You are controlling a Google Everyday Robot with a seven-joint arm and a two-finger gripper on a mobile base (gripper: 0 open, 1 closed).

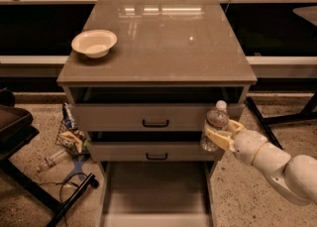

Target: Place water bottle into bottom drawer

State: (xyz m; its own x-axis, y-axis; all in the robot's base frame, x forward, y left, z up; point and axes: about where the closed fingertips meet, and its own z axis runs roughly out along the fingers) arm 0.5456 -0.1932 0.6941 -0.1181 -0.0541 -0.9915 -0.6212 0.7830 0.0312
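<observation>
The water bottle [215, 126], clear with a white cap, is upright in my gripper [217, 137], which is shut on its lower half. It hangs in the air in front of the right ends of the two grey drawer fronts [155, 117]. The bottom drawer [156, 189] is pulled out at the bottom middle, a shallow tray with a bare flat floor. The bottle is above and just right of the drawer's right wall. My white arm comes in from the lower right.
A white bowl [94, 42] sits on the cabinet top [163, 37] at the left. Litter and a thin clear bottle [52, 160] lie on the floor at the left, beside a black stand [29, 171]. Dark legs [277, 119] stand at the right.
</observation>
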